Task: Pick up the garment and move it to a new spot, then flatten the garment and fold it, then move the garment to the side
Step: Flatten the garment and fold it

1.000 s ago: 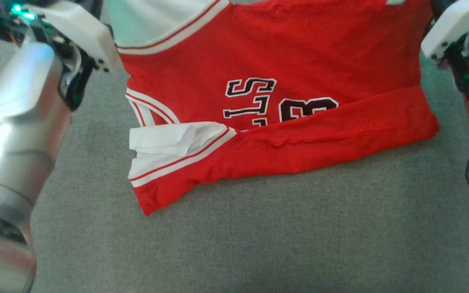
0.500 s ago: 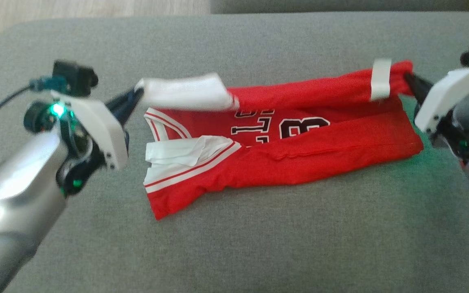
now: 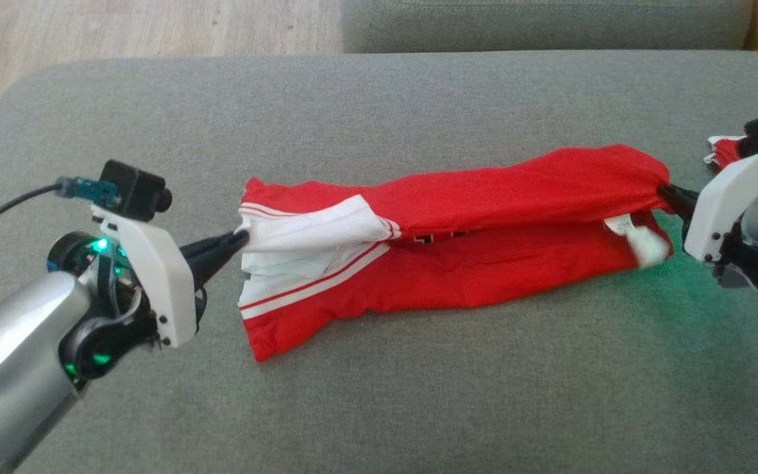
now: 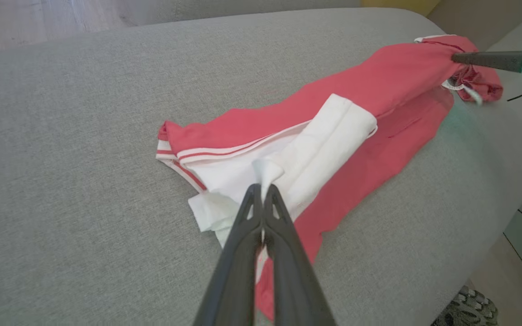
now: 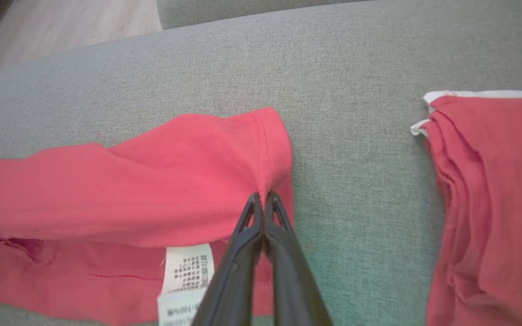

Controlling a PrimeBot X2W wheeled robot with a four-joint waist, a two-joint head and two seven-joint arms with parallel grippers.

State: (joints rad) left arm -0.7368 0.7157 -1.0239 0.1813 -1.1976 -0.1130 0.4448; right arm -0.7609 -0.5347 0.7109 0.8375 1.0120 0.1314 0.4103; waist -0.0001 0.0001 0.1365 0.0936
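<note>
The garment [image 3: 484, 217] is a red jersey with white striped trim, folded lengthwise on the grey couch cushion [image 3: 379, 368]. My left gripper [image 3: 241, 235] is shut on the white trim at its left end [image 4: 265, 170]. My right gripper [image 3: 665, 192] is shut on the red hem at its right end [image 5: 263, 190]. The top layer lies doubled over the lower one, and a white care label [image 5: 187, 267] shows under the fold. In the left wrist view, the right gripper's fingers [image 4: 483, 59] pinch the far end.
A second red folded garment [image 5: 492, 203] lies on the cushion just right of my right gripper, also seen at the head view's right edge [image 3: 724, 148]. Wooden floor [image 3: 122, 29] lies beyond the cushion's far left. Another cushion [image 3: 543, 23] stands behind.
The camera has tilted, so the whole picture shifted. Both grippers have brought the lifted far edge down and toward me, laying the upper layer over the lower one and covering the lettering.
</note>
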